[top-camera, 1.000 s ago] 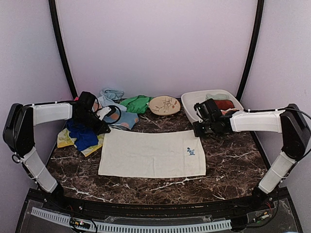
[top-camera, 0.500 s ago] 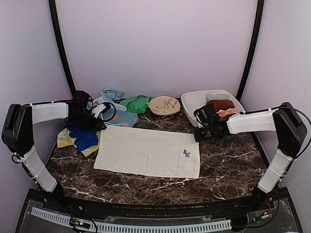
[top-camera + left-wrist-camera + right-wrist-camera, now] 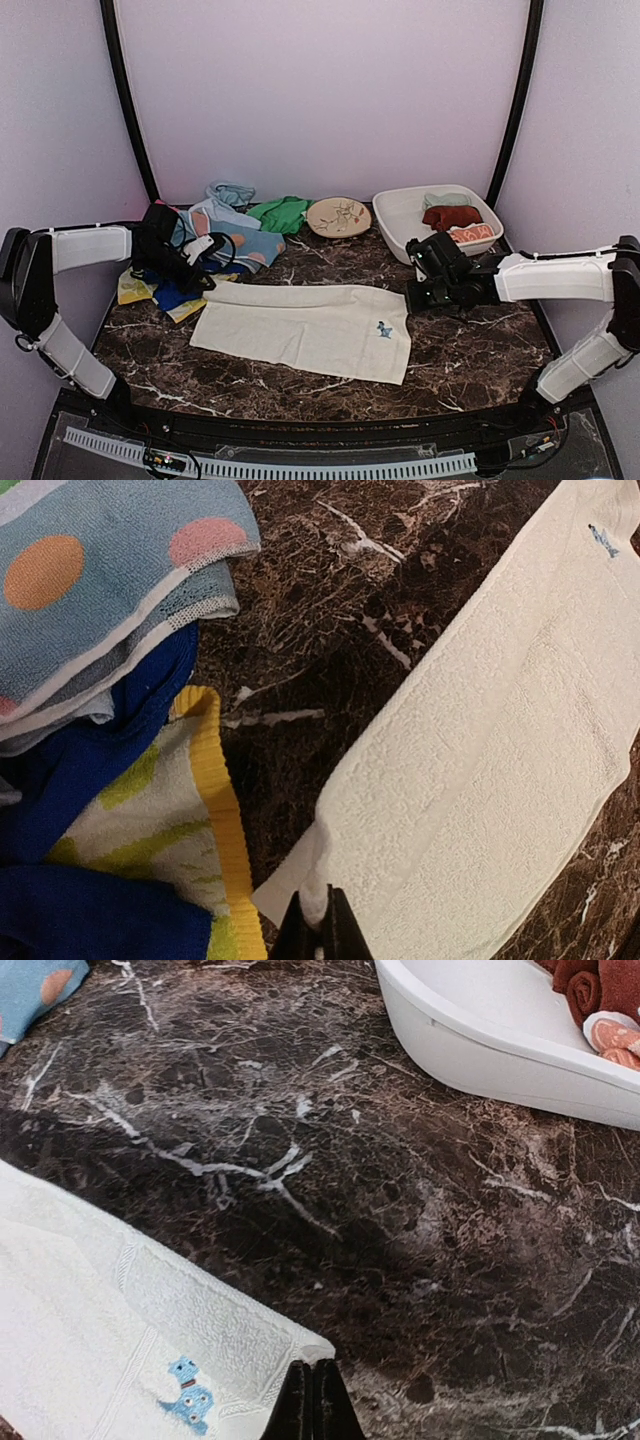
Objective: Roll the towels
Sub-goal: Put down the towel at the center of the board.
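Note:
A white towel point(image 3: 300, 325) with a small blue emblem lies spread on the dark marble table. My left gripper point(image 3: 207, 285) is shut on its far left corner, and the left wrist view shows cloth point(image 3: 480, 780) bunched between the closed gripper point(image 3: 320, 925). My right gripper point(image 3: 411, 303) is shut on the far right corner; its closed gripper point(image 3: 312, 1385) pinches the hem of the towel point(image 3: 100, 1330) beside the emblem. More towels are heaped at the back left: light blue with orange dots point(image 3: 235, 240), blue point(image 3: 172, 292), yellow point(image 3: 130, 290) and green point(image 3: 280, 212).
A white tub point(image 3: 400, 215) at the back right holds a rolled dark red towel point(image 3: 452, 215) and an orange one. A round cream patterned plate point(image 3: 339, 216) stands left of the tub. Walls close in the back and both sides.
Both grippers have drawn back toward the near edge with the towel's far corners in them. The towel has slid nearer and a little left, and now looks shorter front to back.

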